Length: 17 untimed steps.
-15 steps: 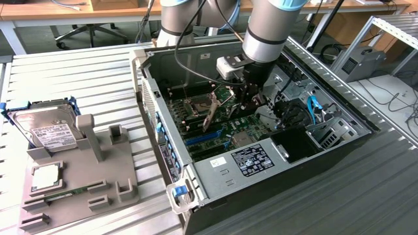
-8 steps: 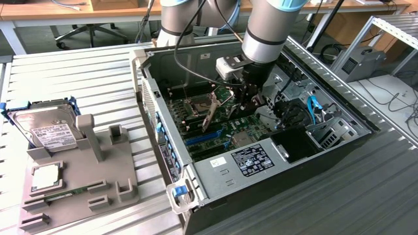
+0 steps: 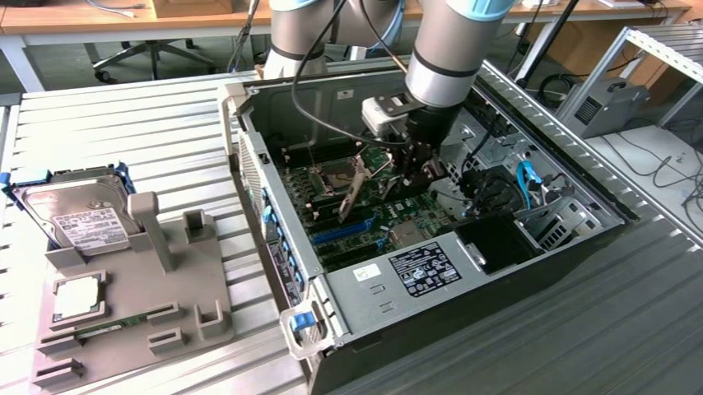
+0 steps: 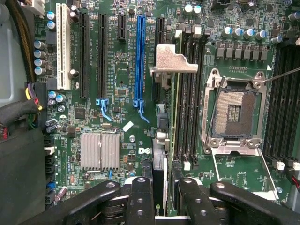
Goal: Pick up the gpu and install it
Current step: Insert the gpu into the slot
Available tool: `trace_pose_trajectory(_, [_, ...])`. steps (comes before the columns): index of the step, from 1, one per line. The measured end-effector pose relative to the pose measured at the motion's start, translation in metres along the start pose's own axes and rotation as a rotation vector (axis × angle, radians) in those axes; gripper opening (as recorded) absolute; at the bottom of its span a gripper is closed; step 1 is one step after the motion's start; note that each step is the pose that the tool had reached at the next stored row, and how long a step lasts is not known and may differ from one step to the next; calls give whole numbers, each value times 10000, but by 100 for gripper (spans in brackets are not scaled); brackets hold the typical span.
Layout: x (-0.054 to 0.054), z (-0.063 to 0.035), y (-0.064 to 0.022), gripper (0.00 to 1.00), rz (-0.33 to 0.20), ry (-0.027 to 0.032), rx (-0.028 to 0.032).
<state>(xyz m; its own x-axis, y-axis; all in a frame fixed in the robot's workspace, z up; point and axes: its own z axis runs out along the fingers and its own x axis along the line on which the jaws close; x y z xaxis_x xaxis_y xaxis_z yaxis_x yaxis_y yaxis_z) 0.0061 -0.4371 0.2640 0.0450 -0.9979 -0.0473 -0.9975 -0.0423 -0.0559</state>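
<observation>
Claw (image 4: 161,197) grips the gpu (image 4: 165,112) edge-on, its fingers (image 4: 140,197) pinching the thin card so the board hangs upright with its silver bracket (image 4: 172,60) at the far end. Held that way, the card's lower edge can meet a slot squarely. The card hovers over the motherboard (image 4: 117,136) inside the open computer case (image 3: 329,296), just beside the blue slot (image 4: 139,56) and between it and the empty processor socket (image 4: 233,112), not yet seated in any slot.
</observation>
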Motion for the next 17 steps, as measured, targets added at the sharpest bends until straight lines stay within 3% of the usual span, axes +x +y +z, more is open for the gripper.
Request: trace_pose_trajectory(17, [0,25,33,26,-1,0,0])
